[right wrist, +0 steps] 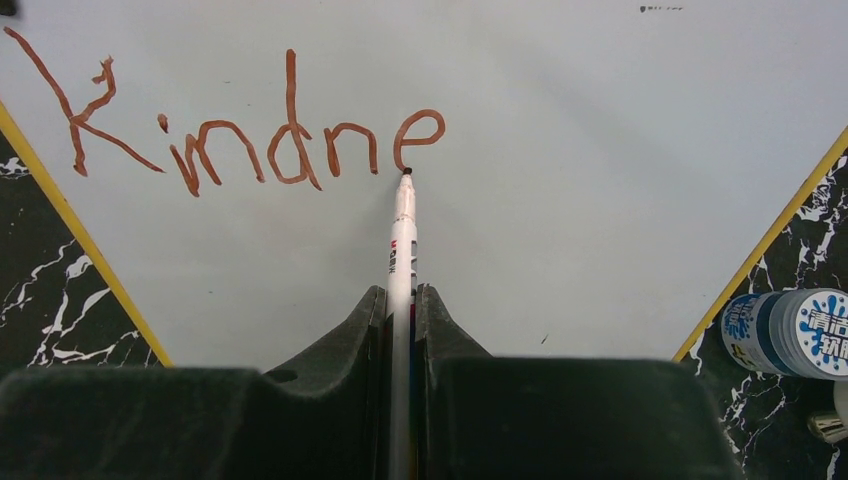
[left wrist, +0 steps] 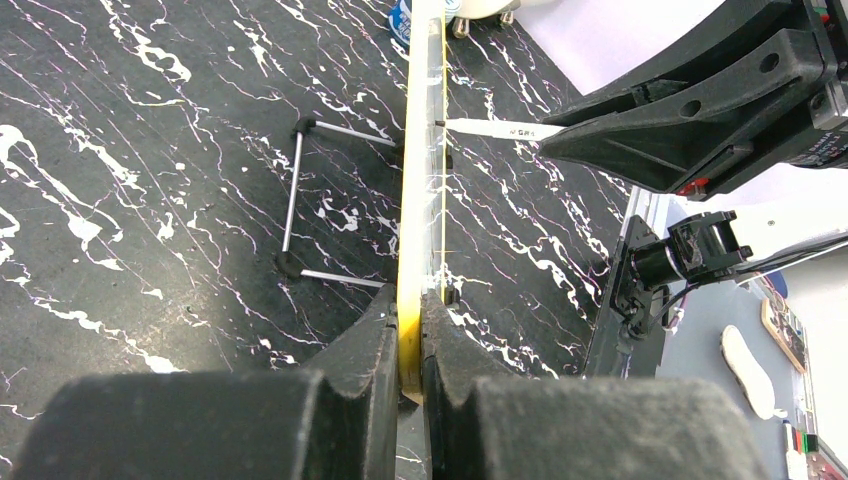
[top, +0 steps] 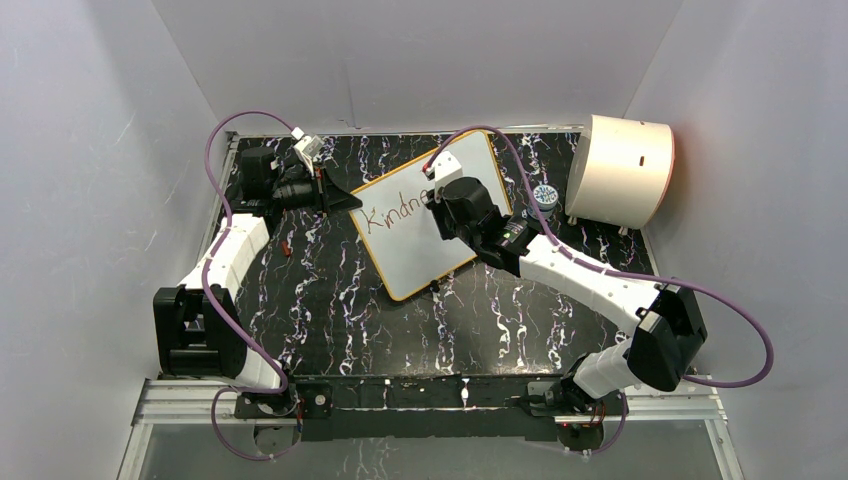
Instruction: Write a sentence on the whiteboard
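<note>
The whiteboard (top: 425,262) lies slanted on the black marbled mat, white with a thin orange-yellow rim. My left gripper (top: 345,201) is shut on its left edge; in the left wrist view the yellow rim (left wrist: 421,200) runs edge-on between the fingers of that gripper (left wrist: 410,318). My right gripper (top: 447,205) hovers over the board, shut on a thin white marker (right wrist: 403,245). The marker (left wrist: 496,128) has its tip touching the board just under the last letter. The sentence (right wrist: 250,140) reads "Kindne" in dark red, also seen from above (top: 393,216).
A cream half-cylinder drum (top: 620,170) stands at the back right. A small blue-and-white bottle (right wrist: 790,333) lies beside the board's right edge (top: 545,195). A thin wire stand (left wrist: 298,200) rests on the mat (top: 320,300) behind the board. Grey walls close in three sides.
</note>
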Controlling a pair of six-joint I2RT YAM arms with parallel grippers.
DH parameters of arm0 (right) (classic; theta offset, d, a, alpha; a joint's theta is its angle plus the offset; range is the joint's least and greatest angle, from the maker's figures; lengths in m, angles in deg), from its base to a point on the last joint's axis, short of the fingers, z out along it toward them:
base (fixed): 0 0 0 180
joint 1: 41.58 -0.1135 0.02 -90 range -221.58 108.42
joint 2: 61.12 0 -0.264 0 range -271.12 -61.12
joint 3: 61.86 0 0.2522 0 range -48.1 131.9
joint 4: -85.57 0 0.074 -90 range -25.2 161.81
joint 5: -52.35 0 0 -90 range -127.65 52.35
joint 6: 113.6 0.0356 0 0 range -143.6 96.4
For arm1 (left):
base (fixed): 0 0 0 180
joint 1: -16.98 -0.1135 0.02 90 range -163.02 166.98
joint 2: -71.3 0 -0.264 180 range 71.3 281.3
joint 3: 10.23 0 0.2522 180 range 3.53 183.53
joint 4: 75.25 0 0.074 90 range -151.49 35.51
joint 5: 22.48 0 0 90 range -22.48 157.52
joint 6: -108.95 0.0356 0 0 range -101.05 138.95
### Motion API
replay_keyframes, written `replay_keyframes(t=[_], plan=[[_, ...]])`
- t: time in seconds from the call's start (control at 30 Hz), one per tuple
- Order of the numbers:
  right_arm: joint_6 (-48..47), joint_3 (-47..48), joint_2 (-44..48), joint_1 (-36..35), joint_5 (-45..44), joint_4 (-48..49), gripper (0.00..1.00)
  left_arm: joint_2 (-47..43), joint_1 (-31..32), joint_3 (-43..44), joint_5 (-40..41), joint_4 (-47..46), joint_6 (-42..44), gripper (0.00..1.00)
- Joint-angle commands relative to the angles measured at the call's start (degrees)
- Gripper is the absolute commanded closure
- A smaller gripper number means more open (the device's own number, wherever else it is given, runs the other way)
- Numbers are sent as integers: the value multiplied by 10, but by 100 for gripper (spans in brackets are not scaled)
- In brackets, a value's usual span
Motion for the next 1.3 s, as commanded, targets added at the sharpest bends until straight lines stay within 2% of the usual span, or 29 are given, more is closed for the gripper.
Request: replay_keyframes(t=[0.0, 0.5, 0.77, 1.27], plan=[[-1, -10, 12, 4, -30, 8, 100, 19, 31, -18, 1, 71, 46, 100], [-1, -11, 19, 3, -55, 29, 100, 18, 32, -19, 4, 71, 46, 100], [-4, -20, 61, 5, -34, 43, 100, 15, 32, -18, 8, 73, 46, 100], [-5, -16, 42, 22, -37, 60, 100, 15, 32, -19, 7, 75, 46, 100]])
